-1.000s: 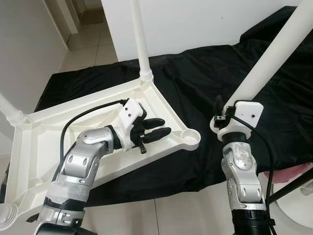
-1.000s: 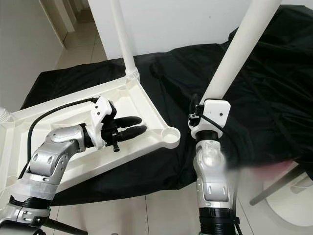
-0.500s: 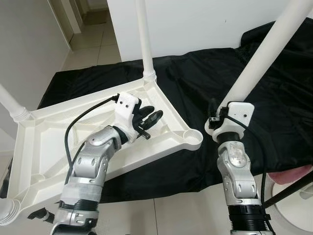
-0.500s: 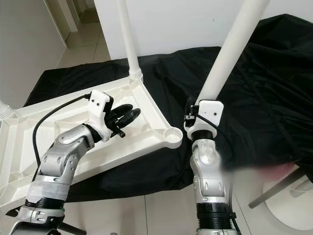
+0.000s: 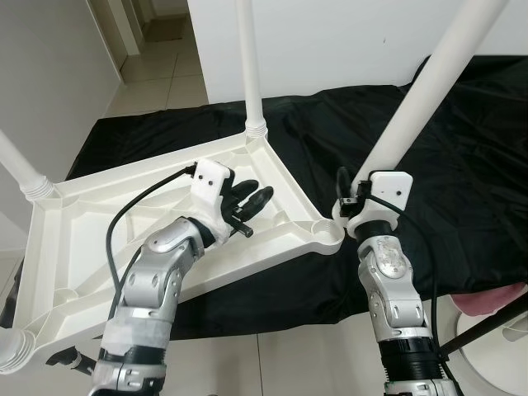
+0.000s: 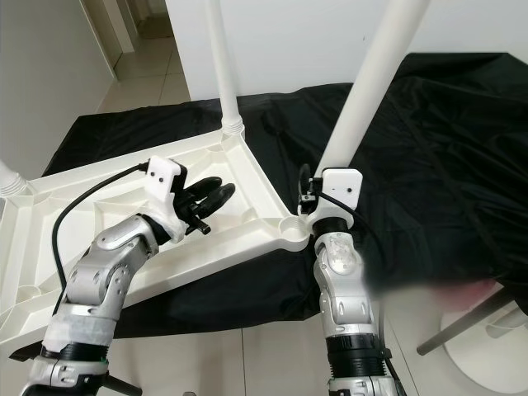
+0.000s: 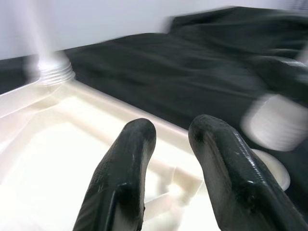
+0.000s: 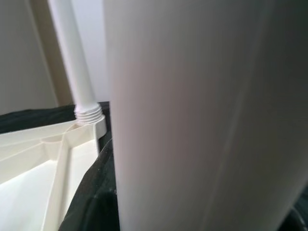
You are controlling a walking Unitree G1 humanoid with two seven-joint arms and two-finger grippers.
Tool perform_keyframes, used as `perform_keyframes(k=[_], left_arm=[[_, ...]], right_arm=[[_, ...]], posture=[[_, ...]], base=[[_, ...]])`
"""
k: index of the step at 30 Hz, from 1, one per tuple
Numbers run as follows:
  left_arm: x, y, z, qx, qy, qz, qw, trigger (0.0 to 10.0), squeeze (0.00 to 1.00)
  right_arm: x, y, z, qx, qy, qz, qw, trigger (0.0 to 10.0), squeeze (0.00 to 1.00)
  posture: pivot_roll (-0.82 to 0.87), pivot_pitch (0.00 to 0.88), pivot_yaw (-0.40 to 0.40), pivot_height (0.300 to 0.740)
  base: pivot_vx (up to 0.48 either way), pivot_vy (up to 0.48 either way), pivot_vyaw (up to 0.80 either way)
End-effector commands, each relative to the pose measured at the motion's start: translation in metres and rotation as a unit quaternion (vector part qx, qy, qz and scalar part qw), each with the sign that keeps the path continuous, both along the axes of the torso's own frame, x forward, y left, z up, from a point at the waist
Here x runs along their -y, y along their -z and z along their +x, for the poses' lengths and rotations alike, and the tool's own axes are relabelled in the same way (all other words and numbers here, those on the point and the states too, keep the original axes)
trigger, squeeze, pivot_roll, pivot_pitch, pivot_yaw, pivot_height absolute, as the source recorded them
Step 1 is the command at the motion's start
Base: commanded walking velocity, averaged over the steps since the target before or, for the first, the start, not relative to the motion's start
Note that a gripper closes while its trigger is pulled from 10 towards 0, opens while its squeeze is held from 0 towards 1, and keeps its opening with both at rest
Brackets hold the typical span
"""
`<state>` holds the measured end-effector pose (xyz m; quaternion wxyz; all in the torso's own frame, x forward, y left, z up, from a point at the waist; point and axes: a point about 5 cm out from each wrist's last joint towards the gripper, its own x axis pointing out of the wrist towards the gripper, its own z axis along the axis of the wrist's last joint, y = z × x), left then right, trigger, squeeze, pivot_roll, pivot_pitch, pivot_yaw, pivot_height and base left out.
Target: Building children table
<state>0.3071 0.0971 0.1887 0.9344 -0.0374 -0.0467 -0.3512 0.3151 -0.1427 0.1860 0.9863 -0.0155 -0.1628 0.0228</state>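
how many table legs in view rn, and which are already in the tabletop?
4. One upright in the far corner; one at the left corner; one at the near-left corner, barely visible; one in the right gripper, leg beside the empty socket.

My arms are silver, jointed segments with black ribbed cuffs; white wrist housings (black cables attached) carry rounded black fingers (image 7: 125,183).

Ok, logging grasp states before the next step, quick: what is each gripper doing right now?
Left gripper: open, holding nothing, over the tabletop.
Right gripper: shut on the leg, next to the corner socket.
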Motion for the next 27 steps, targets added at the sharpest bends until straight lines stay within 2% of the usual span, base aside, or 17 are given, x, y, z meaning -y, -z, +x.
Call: perform_keyframes(k=[1,5,11,16,22,27], left_arm=[[-0.004,0.004,-0.005,0.004,-0.012,0.006,1.000,10.0,0.00],[-0.004,0.006,-0.008,0.006,-0.007,0.007,1.000,10.0,0.00],[-0.001,0.010,-0.024,0.011,0.033,-0.006,0.999,10.0,0.00],[0.000,0.012,-0.030,0.009,0.048,-0.010,0.999,10.0,0.00],[0.001,0.014,-0.036,0.039,0.050,0.019,0.998,10.0,0.00],[0.002,0.019,-0.040,0.036,0.063,0.033,0.997,10.0,0.00]], right_arm=[[-0.004,-0.002,0.003,0.007,-0.023,-0.007,1.000,10.0,0.00],[-0.006,0.000,0.005,0.006,-0.033,-0.015,0.999,10.0,0.00],[-0.010,0.014,0.005,-0.012,-0.077,-0.021,0.997,10.0,0.00],[-0.012,0.023,0.003,-0.019,-0.096,-0.026,0.995,10.0,0.00],[-0.012,0.033,0.002,-0.025,-0.121,-0.047,0.991,10.0,0.00],[-0.011,0.036,0.001,-0.026,-0.133,-0.063,0.989,10.0,0.00]], posture=[[0.00,0.025,0.072,0.740],[0.00,0.021,0.068,0.740],[0.01,0.018,0.058,0.740],[0.02,0.020,0.057,0.740],[0.02,0.025,0.059,0.740],[0.01,0.029,0.067,0.740]], base=[[0.000,0.000,0.00],[0.000,0.000,0.00],[0.000,0.000,0.00],[0.000,0.000,0.00],[0.000,0.000,0.00],[0.000,0.000,0.00]])
